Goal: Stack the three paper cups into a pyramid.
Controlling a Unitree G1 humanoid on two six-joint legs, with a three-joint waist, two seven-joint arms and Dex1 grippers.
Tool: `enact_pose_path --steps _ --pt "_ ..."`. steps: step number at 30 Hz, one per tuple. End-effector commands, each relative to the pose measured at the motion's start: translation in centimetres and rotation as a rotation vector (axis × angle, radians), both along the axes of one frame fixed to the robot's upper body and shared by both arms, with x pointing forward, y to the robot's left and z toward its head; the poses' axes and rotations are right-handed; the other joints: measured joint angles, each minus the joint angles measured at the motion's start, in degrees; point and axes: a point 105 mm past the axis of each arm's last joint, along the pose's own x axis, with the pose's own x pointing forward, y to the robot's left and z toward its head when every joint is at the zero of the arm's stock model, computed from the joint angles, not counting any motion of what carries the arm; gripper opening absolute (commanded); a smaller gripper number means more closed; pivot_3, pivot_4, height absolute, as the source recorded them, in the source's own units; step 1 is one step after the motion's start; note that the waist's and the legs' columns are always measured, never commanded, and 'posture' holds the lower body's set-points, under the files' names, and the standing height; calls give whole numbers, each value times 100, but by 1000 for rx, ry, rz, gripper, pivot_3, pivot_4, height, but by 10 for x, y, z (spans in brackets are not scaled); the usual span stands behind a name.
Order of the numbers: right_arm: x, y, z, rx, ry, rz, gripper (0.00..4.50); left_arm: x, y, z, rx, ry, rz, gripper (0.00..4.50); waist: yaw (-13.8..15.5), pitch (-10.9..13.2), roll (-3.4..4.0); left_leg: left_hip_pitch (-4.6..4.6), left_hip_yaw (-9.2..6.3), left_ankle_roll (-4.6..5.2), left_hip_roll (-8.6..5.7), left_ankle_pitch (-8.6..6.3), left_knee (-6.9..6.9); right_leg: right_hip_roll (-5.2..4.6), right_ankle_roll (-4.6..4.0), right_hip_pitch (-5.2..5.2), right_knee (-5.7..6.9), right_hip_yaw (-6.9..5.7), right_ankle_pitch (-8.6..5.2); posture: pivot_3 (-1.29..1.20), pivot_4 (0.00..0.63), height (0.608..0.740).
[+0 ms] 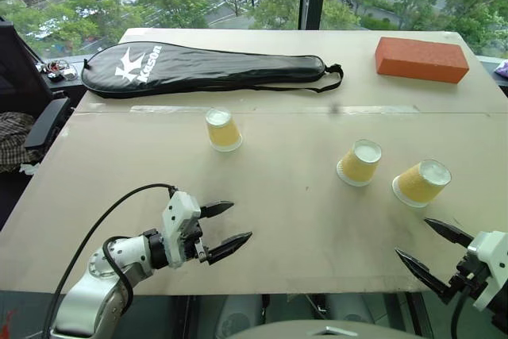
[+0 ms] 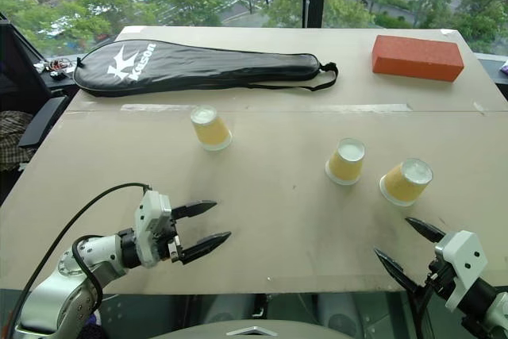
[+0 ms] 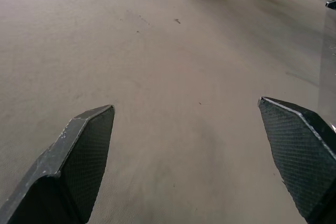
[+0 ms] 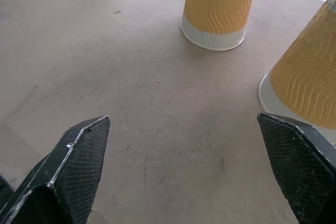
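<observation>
Three paper cups, yellow-orange with white rims, stand upside down and apart on the beige table (image 1: pixel 270 220). One cup (image 1: pixel 223 130) is left of centre, one (image 1: pixel 359 163) is right of centre, and one (image 1: pixel 421 182) is just right of that. None rests on another, so no pyramid is in view. My left gripper (image 1: pixel 238 221) hovers open near the front edge, well short of the left cup. My right gripper (image 1: pixel 413 237) is open at the front right, just in front of the right cup. In the right wrist view, two cups (image 4: pixel 218 9) (image 4: pixel 310 77) stand close beyond its fingers.
A black racket bag (image 1: pixel 198 67) lies across the far left of the table. An orange brick (image 1: pixel 421 59) sits at the far right corner. A taped seam (image 1: pixel 278 109) runs across the table behind the cups. A dark chair (image 1: pixel 36 117) stands off the left edge.
</observation>
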Motion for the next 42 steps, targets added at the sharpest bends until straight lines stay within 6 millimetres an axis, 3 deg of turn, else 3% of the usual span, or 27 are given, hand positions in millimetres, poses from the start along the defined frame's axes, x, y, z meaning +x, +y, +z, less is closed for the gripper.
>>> enact_pose_path --steps 1,3,6,10,18,23,31,36,42 --pt "10 5 16 -1 -90 -8 4451 6 -8 27 -42 -96 -5 4500 -1 0 -1 0 1 0 0 0 1 -3 0 0 0 1 0 0 150 740" --pt "19 16 37 51 -180 -43 4451 18 -20 46 -86 -140 -15 4500 8 4 1 1 1 0 0 0 1 -7 0 0 0 2 0 0 150 740" --pt "23 21 49 51 -235 -48 4451 25 -28 56 -102 -169 -33 4500 15 -7 13 -4 -9 0 3 1 8 -3 -16 2 1 -18 12 0 150 740" --pt "37 21 69 75 -309 -91 4451 24 -41 68 -112 -201 -105 4500 -17 -18 17 1 4 1 3 1 4 29 -19 9 -4 -12 14 0 150 740" --pt "77 -7 94 -3 -374 -265 4451 9 -58 87 -105 -259 -300 4500 7 -15 12 2 10 2 5 2 4 48 -26 5 -5 7 17 0 150 740" --pt "86 18 91 44 -302 -154 4451 8 -59 88 -104 -267 -297 4500 -10 -14 13 2 11 2 7 2 4 54 -25 5 -5 10 17 0 150 740" --pt "94 -10 85 -31 -277 -255 4451 1 -57 87 -95 -269 -301 4500 11 -13 12 -2 15 2 6 2 4 53 -34 4 -7 15 22 0 150 740" --pt "95 14 88 48 -270 -127 4451 -1 -58 84 -91 -264 -306 4500 -27 -12 12 3 19 3 10 2 4 60 -22 4 -6 22 15 0 150 740" --pt "109 38 73 42 -206 -50 4451 -2 -54 84 -90 -269 -281 4500 -44 -11 12 6 16 3 18 2 5 76 -23 4 -4 32 16 0 150 740"
